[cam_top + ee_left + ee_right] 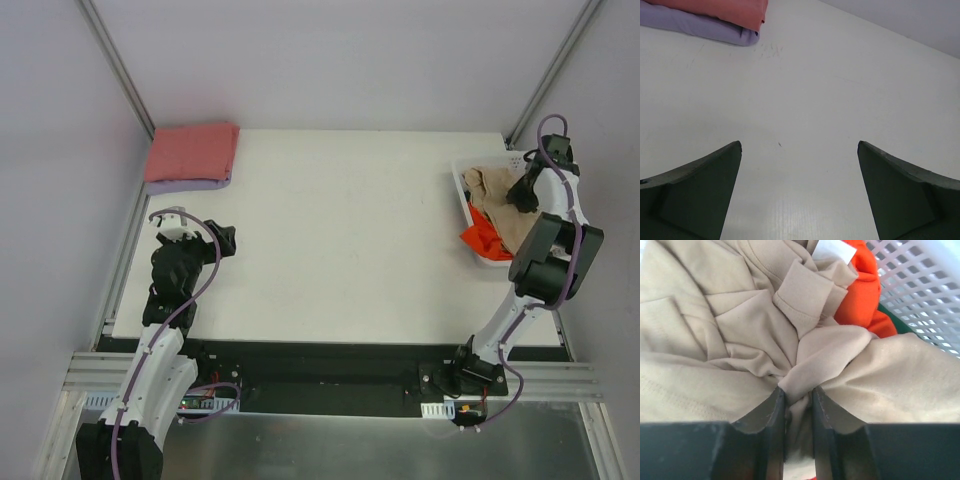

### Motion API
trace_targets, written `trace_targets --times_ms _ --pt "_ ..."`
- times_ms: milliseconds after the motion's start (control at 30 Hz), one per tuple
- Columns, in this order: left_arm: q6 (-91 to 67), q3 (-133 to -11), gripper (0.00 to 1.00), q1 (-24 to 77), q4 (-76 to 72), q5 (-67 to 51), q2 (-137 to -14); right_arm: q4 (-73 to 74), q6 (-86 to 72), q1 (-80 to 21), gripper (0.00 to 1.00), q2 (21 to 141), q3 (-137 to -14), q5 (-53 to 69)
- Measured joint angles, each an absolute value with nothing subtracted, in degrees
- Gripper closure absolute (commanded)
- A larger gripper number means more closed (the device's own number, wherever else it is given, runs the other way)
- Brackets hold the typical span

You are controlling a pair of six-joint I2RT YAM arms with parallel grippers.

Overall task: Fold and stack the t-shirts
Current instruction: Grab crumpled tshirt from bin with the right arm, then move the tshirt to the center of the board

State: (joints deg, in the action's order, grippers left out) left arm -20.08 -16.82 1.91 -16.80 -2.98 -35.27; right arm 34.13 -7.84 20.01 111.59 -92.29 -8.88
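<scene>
A folded salmon pink t-shirt (192, 150) lies on a folded lavender t-shirt (200, 184) at the table's far left; both show in the left wrist view (725, 10) (700, 26). The crumpled tan t-shirt (497, 205) and the bright orange t-shirt (478, 238) lie in the white basket (462, 170). My right gripper (522, 196) is in the basket, shut on a fold of the tan t-shirt (799, 390). A sliver of the dark green t-shirt (886, 311) shows beside the orange one (865, 285). My left gripper (799, 150) is open and empty over bare table.
The basket's lattice wall (920, 285) rises right of the shirts. Grey walls and metal posts close in the table on the left, right and back. The white table (340, 230) lies between the stack and the basket.
</scene>
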Motion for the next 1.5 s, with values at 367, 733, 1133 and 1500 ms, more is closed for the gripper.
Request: trace_targets --times_ms 367,733,1133,1500 --pt "-20.08 -17.15 0.01 1.91 -16.82 -4.43 -35.35 36.05 -6.5 19.59 0.95 91.35 -94.26 -10.59" --pt "-20.1 -17.21 0.01 1.91 -16.82 -4.95 -35.0 40.12 -2.55 11.9 0.93 80.66 -105.58 -2.48" --pt "-20.1 -17.23 0.01 1.91 -16.71 -5.28 -32.82 34.17 1.52 -22.2 0.59 76.86 -101.25 15.75" --pt "-20.62 -20.32 0.01 1.91 -12.84 -1.21 -35.81 34.72 3.44 -22.79 0.04 85.03 -73.87 -15.0"
